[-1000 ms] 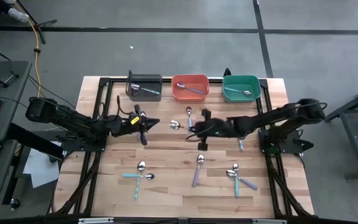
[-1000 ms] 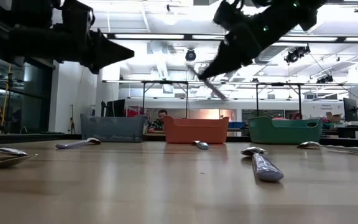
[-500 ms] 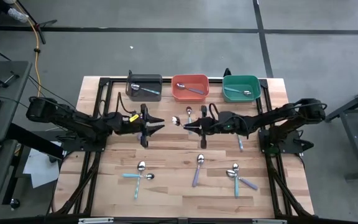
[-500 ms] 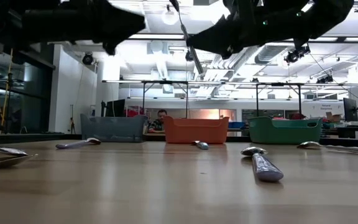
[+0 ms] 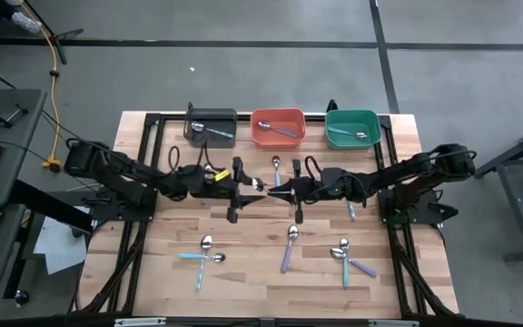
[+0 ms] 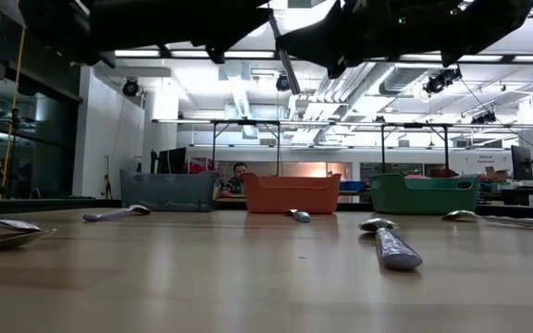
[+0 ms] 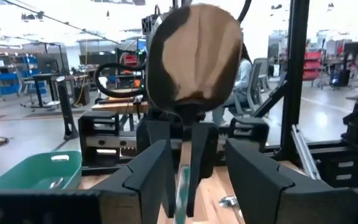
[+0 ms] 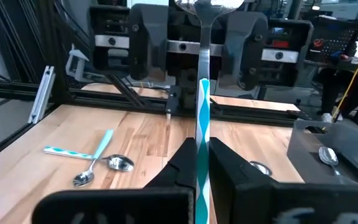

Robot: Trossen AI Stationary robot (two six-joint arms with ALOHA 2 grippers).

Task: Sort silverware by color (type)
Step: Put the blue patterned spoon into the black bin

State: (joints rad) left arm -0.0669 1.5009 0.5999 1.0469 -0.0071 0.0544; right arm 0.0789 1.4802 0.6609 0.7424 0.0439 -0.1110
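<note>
The spoon point(image 8: 202, 93) hangs in mid-air over the middle of the tabletop point(image 5: 252, 272), its teal-striped handle pinched in my right pincer point(image 5: 291, 190), its shiny bowl pointing toward my left pincer point(image 5: 246, 187). My left pincer stands spread, one finger on each side of the bowl, apparently not yet touching it; this looks like a hand-over between my two arms. I judge the spoon light and stiff, with a smooth handle and a polished, curved bowl that could slip or twist under flat pads. The better hold for the left is the narrow neck just below the bowl or the handle itself, not the rounded metal. Behind stand the grey bin point(image 5: 211, 127), orange bin point(image 5: 278, 128) and green bin point(image 5: 351, 128), each holding a spoon. More spoons point(image 5: 288, 247) lie loose on the near half of the tabletop.
</note>
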